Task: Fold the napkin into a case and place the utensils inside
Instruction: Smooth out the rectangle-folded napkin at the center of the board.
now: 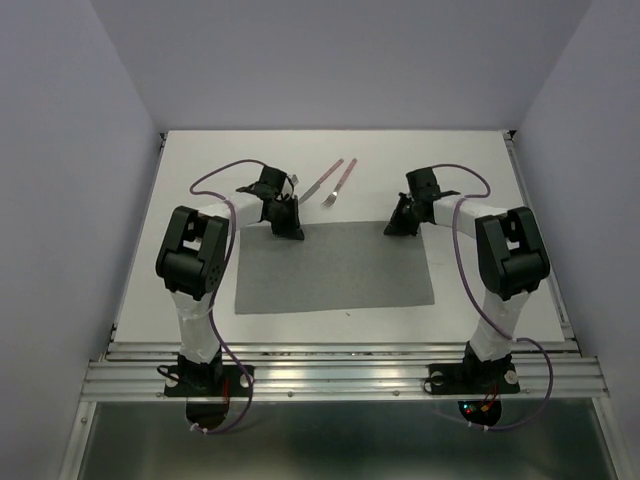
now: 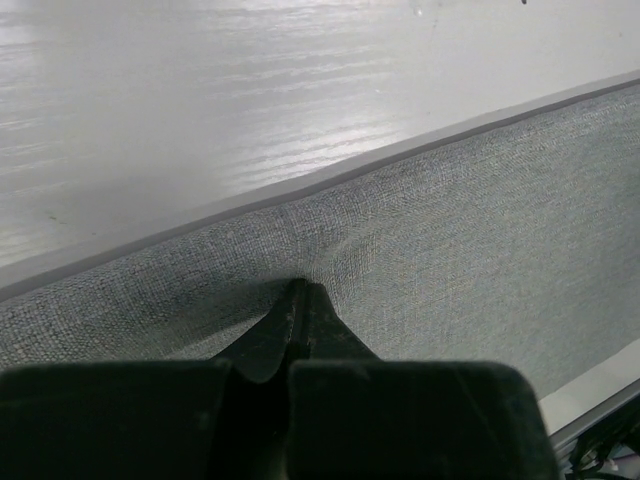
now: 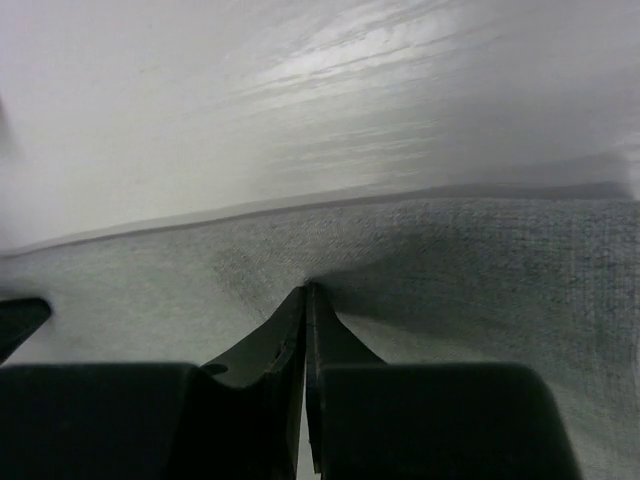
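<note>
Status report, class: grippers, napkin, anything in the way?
Left gripper, right gripper: both shut on far edge of thin grey cloth napkin. Napkin flat, unfolded. Pink-handled metal utensils beyond it, nothing blocking.

Napkin [image 1: 335,268] lies flat on the tabletop [image 1: 480,170], centred ahead of both arm bases. Left claw [image 1: 291,228] sits on its far edge towards the left corner, right claw [image 1: 397,226] on the far edge towards the right corner, each pinching the cloth. Utensils [image 1: 342,182] lie on the tabletop behind that edge, between the claws, side by side, clear of the napkin.
</note>
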Tool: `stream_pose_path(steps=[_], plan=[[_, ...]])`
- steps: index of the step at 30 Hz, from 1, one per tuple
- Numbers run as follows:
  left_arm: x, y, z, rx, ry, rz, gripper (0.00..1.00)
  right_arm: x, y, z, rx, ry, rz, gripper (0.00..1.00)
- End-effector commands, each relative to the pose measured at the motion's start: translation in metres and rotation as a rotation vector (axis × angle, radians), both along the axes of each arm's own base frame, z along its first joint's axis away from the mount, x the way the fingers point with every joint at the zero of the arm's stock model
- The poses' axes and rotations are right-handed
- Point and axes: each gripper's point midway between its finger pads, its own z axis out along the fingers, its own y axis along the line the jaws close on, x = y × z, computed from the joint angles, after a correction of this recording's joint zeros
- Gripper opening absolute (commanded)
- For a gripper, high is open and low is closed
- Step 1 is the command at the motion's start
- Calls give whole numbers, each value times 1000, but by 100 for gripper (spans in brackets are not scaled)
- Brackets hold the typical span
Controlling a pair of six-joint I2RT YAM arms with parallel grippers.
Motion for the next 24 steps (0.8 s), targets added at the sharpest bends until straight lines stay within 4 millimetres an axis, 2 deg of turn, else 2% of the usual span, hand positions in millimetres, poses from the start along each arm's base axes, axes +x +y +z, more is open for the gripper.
stream_pose_path(steps=[1,7,13,17,24], plan=[[-1,-8,10,-8,-6,-39,0,-3,-16,-7,-45,14,-85,7],[-4,-17,20,-65,-11,-67,0,-28,-30,-26,-88,62,-127,8],[-6,-16,33,-62,-30,-77,0,-45,-35,-31,-89,66,-141,8],[1,-4,43,-23,-64,-52,0,-52,-37,-29,-92,60,-130,8],[11,27,43,-18,-73,42,0,-62,-41,-22,-99,38,-114,8]])
